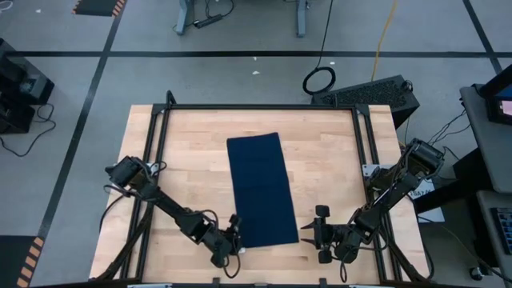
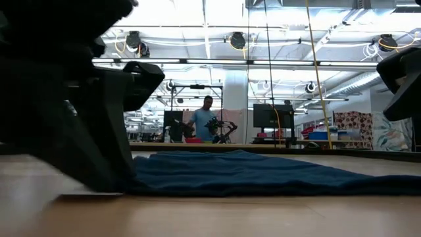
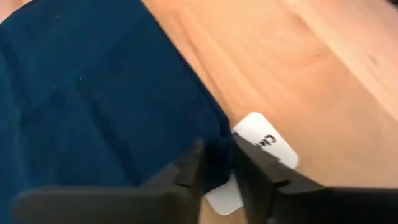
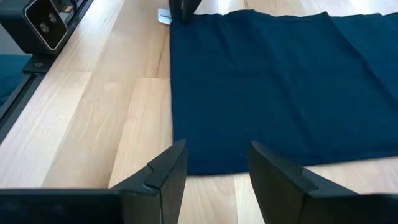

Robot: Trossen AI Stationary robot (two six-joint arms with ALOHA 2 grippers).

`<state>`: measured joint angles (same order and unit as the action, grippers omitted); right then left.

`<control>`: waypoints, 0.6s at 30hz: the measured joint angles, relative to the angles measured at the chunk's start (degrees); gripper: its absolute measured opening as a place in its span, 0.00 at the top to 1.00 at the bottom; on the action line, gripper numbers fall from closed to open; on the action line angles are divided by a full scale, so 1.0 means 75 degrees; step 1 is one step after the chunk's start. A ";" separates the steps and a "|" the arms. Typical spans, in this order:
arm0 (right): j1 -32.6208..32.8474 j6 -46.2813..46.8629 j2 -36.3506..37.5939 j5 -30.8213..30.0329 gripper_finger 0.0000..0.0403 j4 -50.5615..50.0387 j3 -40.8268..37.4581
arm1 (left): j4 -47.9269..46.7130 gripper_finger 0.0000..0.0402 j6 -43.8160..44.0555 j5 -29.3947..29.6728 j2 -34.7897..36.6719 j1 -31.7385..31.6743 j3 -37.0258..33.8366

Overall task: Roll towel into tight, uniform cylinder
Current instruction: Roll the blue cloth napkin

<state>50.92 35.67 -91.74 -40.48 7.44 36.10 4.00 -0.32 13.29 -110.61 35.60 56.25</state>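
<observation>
towel (image 1: pixel 260 189) flat on table (image 1: pixel 184 152), lengthwise, between both grippers. left gripper (image 3: pixel 217 171) nipping towel's near corner, fingers nearly closed on cloth, white tag (image 3: pixel 264 140) just beside. right gripper (image 4: pixel 211 171) open, empty, just short of opposite corner.

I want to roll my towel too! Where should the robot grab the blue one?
Probably the two corners of the near short edge of the towel, which lies flat and lengthwise. The left gripper is already closed on its corner by the white tag; the right gripper, open, faces the other.
</observation>
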 joint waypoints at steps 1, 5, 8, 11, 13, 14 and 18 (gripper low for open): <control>-0.0001 0.0080 0.0000 0.0002 0.60 -0.0002 0.0000 | -0.0003 0.87 0.0001 0.0010 -0.0002 -0.0013 0.0000; 0.0038 0.0210 -0.0043 0.0047 0.60 0.0045 0.0000 | -0.0024 0.97 0.0032 0.0062 -0.0003 -0.0013 0.0000; 0.0125 -0.0235 -0.0326 0.0211 0.59 0.0211 0.0006 | 0.0011 0.96 0.0063 0.0062 -0.0003 -0.0013 -0.0006; 0.0129 -0.0544 -0.0742 0.0281 0.56 0.0409 0.0006 | -0.0017 0.97 0.0205 0.0064 0.0067 -0.0011 -0.0015; 0.0118 -0.0786 -0.1043 0.0378 0.53 0.0674 0.0006 | -0.0031 0.97 0.0370 0.0062 0.0098 -0.0011 -0.0017; 0.0119 -0.0906 -0.1189 0.0384 0.52 0.0830 0.0006 | -0.0049 0.98 0.0402 0.0062 0.0117 -0.0006 -0.0017; 0.0099 -0.1014 -0.1644 0.0273 0.45 0.1520 0.0006 | 0.0003 0.98 0.0561 0.0099 0.0157 0.0057 -0.0020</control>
<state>51.67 28.07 -104.07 -38.44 18.84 36.14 4.02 3.89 14.04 -109.43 36.03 56.10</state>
